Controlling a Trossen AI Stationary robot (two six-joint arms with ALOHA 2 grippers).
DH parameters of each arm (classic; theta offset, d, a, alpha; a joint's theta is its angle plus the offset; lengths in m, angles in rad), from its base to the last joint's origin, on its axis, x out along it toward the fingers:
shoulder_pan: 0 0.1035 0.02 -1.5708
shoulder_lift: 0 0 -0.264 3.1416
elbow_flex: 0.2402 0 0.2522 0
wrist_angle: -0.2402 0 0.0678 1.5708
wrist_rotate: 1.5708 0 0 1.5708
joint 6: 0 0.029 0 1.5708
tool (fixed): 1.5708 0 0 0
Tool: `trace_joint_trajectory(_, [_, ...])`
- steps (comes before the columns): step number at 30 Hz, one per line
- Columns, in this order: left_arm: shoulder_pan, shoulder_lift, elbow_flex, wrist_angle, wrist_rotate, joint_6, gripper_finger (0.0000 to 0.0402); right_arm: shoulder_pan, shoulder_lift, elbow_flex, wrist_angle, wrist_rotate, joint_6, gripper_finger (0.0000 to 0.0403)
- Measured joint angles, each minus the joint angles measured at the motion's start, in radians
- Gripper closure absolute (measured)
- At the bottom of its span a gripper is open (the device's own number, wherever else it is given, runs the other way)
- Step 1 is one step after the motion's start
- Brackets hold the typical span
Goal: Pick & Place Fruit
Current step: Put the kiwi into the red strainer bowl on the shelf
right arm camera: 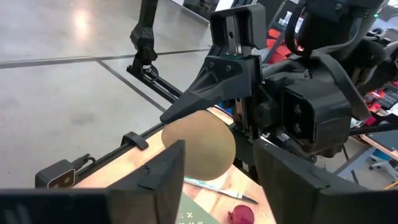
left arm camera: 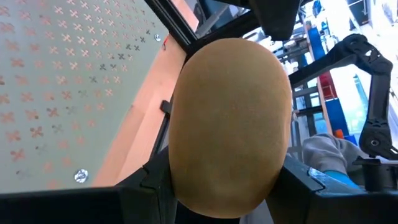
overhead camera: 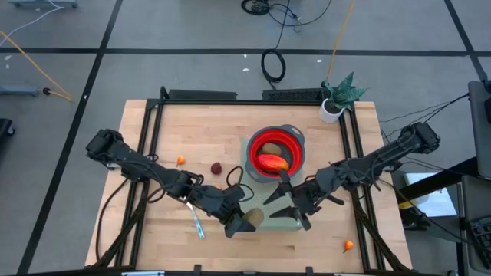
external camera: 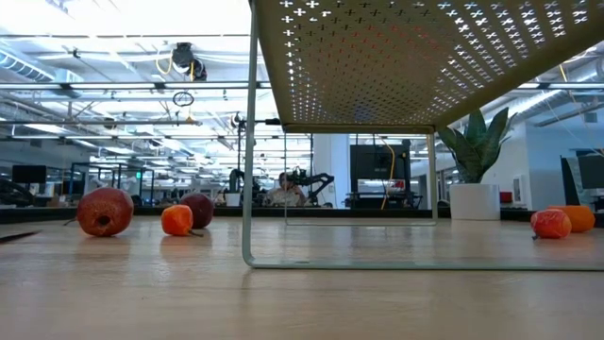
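Observation:
My left gripper [overhead camera: 245, 222] is shut on a brown-green oval fruit [overhead camera: 254, 220], held in the air at the left end of a grey-green perforated stand [overhead camera: 278, 216]. In the left wrist view the fruit [left arm camera: 230, 124] fills the middle of the picture. My right gripper [overhead camera: 292, 202] hangs open just right of it, over the stand. Its fingers [right arm camera: 163, 177] point level at the fruit [right arm camera: 200, 148] and touch nothing. The red bowl [overhead camera: 295, 146] holds the red-orange fruit [overhead camera: 271, 162] and another brown-green oval [overhead camera: 272, 149]. A dark red ball [overhead camera: 217, 167] and an orange ball [overhead camera: 180, 160] lie on the table. My left gripper pinches the oval fruit between its two fingers [left arm camera: 144, 186], one on each flank, at the end nearer the wrist [left arm camera: 186, 186]. The fingers reach in from the table's left, slanting a little downward. The fruit juts out past them, lifted clear of table and stand.
A knife [overhead camera: 197, 222] with a light-blue handle lies near the front, left of the stand. Another orange ball [overhead camera: 347, 246] sits at the front right. A potted plant [overhead camera: 337, 98] stands at the far right corner. Black rails [overhead camera: 153, 123] run along both table sides.

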Motion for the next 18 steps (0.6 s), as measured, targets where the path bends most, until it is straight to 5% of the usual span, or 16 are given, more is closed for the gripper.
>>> trace_joint_trajectory(10, [0.02,-0.008,0.062,-0.041,0.007,0.027,0.0224,-0.004,0.041,0.0,0.036,0.03,-0.046,0.0139])
trace_joint_trajectory(18, [0.029,-0.008,0.103,-0.148,0.007,0.003,0.0224,-0.008,0.066,0.0,0.129,0.056,-0.095,0.012])
